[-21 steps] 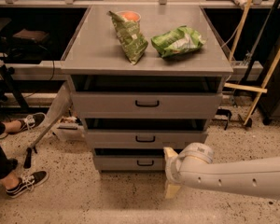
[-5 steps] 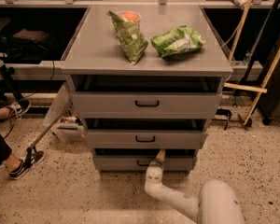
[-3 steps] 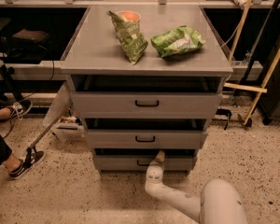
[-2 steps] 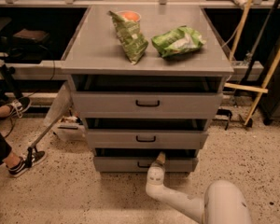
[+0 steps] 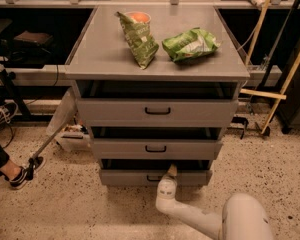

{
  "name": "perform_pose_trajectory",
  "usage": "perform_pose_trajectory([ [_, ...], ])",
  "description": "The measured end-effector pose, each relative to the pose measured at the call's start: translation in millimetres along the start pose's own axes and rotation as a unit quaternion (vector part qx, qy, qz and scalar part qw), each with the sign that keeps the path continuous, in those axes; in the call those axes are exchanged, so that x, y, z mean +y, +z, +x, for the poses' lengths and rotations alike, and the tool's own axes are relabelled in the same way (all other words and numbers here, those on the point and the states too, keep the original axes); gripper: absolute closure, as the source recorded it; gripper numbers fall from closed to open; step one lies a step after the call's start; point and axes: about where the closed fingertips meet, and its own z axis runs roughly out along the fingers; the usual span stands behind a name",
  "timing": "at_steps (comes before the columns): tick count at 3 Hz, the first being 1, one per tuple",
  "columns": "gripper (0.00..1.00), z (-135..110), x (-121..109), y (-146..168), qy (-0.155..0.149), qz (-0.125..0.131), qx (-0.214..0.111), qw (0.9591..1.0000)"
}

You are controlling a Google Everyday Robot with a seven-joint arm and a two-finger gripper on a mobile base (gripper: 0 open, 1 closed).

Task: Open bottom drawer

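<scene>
The bottom drawer (image 5: 125, 177) is the lowest and narrowest grey front of the cabinet, with a small black bar handle (image 5: 152, 178). It stands slightly pulled out, with a dark gap above its front. My gripper (image 5: 171, 172) reaches up from the white arm (image 5: 190, 216) at the bottom of the camera view. Its tip is at the drawer's top edge, just right of the handle.
The middle drawer (image 5: 155, 148) and the top drawer (image 5: 157, 111) sit above. Two green chip bags (image 5: 190, 44) and an orange cup (image 5: 138, 17) lie on the cabinet top. A person's foot (image 5: 22, 174) and a cane are at left. Wooden poles (image 5: 285, 69) lean at right.
The arm has moved down and the gripper is now at the bottom drawer's front. The drawer looks slightly further out than before.
</scene>
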Motion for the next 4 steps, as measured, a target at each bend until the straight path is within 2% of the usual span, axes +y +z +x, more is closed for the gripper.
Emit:
perform_pose_trajectory([
  [1, 1.00, 5.6, 1.4, -5.7, -0.013, -0.005, -0.002, 0.9999],
  [2, 1.00, 16.1, -4.4, -11.6, -0.034, 0.000, -0.012, 0.9993],
  [4, 1.00, 13.4, -9.9, -17.0, -0.034, 0.000, -0.012, 0.9993],
])
